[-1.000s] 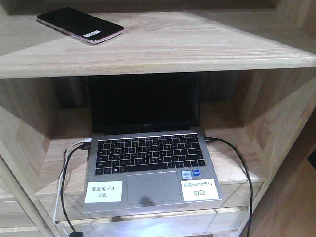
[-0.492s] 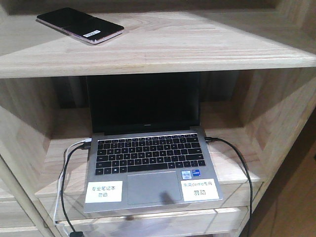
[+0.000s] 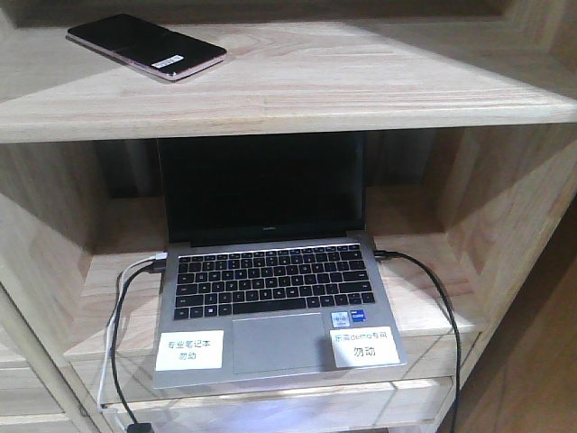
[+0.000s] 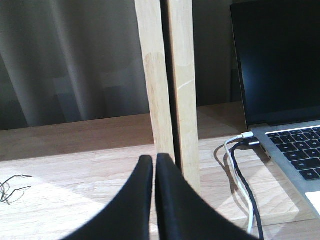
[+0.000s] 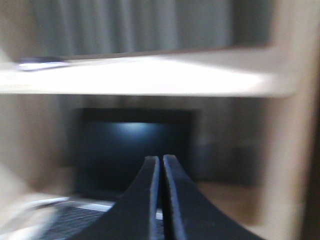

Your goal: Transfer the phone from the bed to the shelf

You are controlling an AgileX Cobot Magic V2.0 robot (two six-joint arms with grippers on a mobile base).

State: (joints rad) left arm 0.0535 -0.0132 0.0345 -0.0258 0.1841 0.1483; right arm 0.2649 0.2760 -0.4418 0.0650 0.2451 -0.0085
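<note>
The phone point(image 3: 144, 45), a glossy black slab with a pinkish edge and a white sticker, lies flat at the left of the shelf's top board point(image 3: 361, 81). No gripper touches it. In the blurred right wrist view the phone point(image 5: 42, 63) is a glinting sliver on the bright board, far above and left of my right gripper point(image 5: 161, 158), which is shut and empty. My left gripper point(image 4: 154, 157) is also shut on nothing, low over a wooden board, just before an upright post point(image 4: 170, 75). The bed is out of view. Neither gripper shows in the front view.
An open grey laptop point(image 3: 270, 298) with a dark screen sits on the lower board, with cables point(image 3: 122, 307) plugged in at the left and a black cable point(image 3: 442, 298) at the right. A thin wire object point(image 4: 10, 185) lies on the board at the far left.
The phone has stayed where it lies. A faint shadow on the laptop's palm rest has slid right and gone. The front view has not shifted.
</note>
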